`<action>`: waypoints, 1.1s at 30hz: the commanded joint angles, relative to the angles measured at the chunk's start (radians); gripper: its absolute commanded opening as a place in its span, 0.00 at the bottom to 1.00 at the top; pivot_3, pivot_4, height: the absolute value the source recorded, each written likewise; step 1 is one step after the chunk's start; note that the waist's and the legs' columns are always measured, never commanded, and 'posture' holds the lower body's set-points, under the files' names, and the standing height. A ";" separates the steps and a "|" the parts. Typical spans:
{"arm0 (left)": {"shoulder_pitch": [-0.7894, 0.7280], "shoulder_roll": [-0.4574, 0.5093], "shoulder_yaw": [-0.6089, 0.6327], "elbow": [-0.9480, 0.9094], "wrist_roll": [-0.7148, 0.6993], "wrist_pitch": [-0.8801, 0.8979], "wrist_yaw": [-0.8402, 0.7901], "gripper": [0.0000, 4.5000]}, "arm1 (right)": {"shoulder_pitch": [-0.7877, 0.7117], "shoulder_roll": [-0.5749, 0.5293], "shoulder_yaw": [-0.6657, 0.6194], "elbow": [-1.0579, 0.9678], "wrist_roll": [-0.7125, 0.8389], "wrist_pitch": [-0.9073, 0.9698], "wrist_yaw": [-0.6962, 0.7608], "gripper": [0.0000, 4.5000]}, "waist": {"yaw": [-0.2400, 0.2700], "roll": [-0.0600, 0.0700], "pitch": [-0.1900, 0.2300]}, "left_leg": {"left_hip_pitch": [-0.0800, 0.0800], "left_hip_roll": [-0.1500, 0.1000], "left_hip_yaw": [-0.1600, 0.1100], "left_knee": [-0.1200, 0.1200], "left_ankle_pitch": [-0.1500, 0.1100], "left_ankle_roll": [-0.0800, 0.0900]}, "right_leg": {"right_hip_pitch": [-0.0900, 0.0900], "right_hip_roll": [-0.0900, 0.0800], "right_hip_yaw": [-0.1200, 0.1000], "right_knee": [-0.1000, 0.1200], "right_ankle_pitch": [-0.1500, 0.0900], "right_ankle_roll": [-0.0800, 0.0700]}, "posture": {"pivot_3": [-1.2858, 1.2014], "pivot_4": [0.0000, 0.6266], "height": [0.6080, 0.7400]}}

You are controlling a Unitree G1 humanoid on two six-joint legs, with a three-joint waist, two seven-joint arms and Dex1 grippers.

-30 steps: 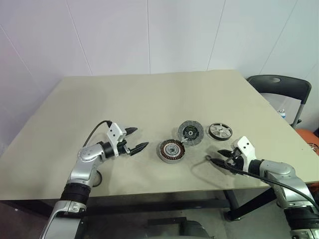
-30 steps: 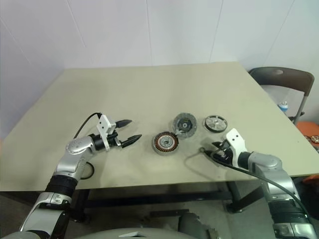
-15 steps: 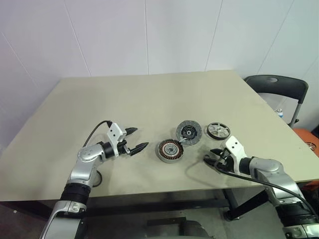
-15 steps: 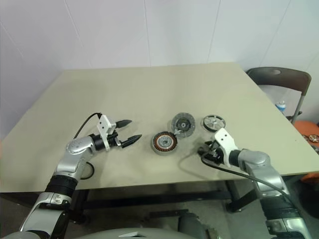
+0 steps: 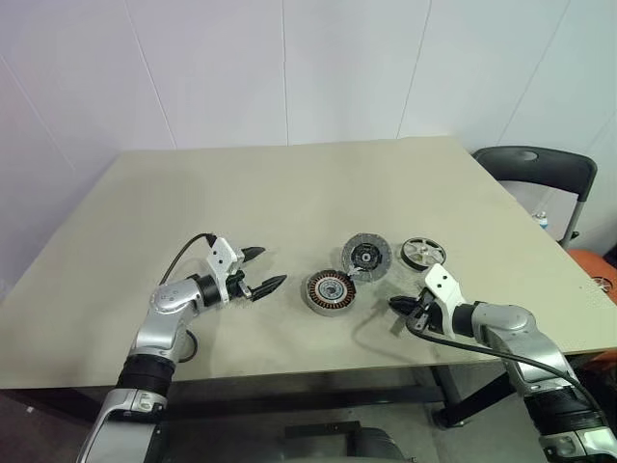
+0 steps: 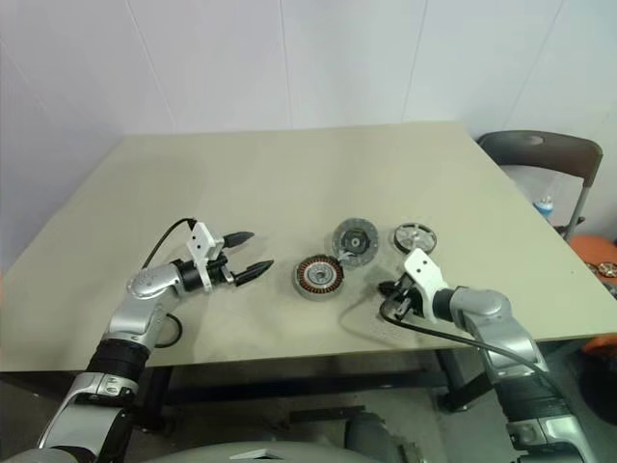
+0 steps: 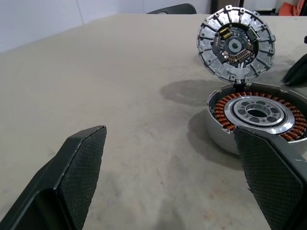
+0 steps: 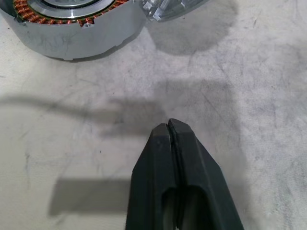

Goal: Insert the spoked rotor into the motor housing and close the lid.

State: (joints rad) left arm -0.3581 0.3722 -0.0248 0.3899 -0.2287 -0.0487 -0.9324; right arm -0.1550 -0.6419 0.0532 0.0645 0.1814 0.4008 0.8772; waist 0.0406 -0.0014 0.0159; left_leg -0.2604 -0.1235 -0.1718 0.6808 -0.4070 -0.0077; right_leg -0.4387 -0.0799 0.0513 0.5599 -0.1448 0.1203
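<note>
we see a beige worktop (image 5: 289, 183) with wide bare room behind and to the left of the parts. the motor housing (image 5: 331, 291) sits near the front edge, its hinged lid (image 5: 366, 256) tilted open just behind it. the spoked rotor (image 5: 424, 253) lies flat to the right, apart from both. our left claw (image 5: 260, 270) hovers left of the housing, fingers spread. our right claw (image 5: 397, 307), pressed together and empty, hangs just right of the housing near the front edge.
</note>
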 commanded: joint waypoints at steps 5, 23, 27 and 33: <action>-0.018 0.009 0.003 -0.036 0.000 -0.004 0.004 1.00 | -0.020 -0.004 -0.076 0.004 0.059 0.017 -0.001 0.03 | 0.000 0.000 0.000 | 0.000 0.000 0.000 0.000 0.000 0.000 | 0.000 0.000 0.000 -0.001 0.000 0.000 | 0.52 0.00 1.00; -0.015 0.011 0.004 -0.043 -0.005 -0.001 -0.004 1.00 | -0.010 -0.037 -0.054 0.007 0.026 0.023 0.009 0.37 | 0.000 0.000 0.000 | -0.002 0.000 0.000 0.000 0.000 0.001 | -0.001 0.000 0.000 -0.001 0.000 0.000 | 0.52 0.00 1.00; -0.017 0.012 0.006 -0.046 -0.005 -0.003 -0.003 1.00 | 0.006 -0.031 -0.042 0.022 0.025 0.036 0.013 0.37 | 0.000 0.000 0.000 | -0.002 0.000 0.000 0.000 0.000 0.001 | -0.001 0.000 0.000 -0.001 0.000 0.000 | 0.52 0.00 1.00; -0.018 0.015 0.008 -0.046 -0.004 -0.005 -0.002 1.00 | 0.012 -0.024 -0.037 0.023 0.033 0.044 0.019 0.37 | 0.000 0.000 0.000 | -0.002 0.000 0.000 0.000 0.000 0.001 | -0.001 0.000 0.000 -0.002 0.000 0.000 | 0.52 0.00 1.00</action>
State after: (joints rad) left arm -0.3580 0.3752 -0.0249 0.3776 -0.2280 -0.0477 -0.9341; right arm -0.1509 -0.6732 0.0110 0.0858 0.2055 0.4369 0.8867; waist 0.0408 -0.0013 0.0162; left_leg -0.2627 -0.1236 -0.1715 0.6805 -0.4074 -0.0070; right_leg -0.4399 -0.0801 0.0512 0.5584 -0.1446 0.1206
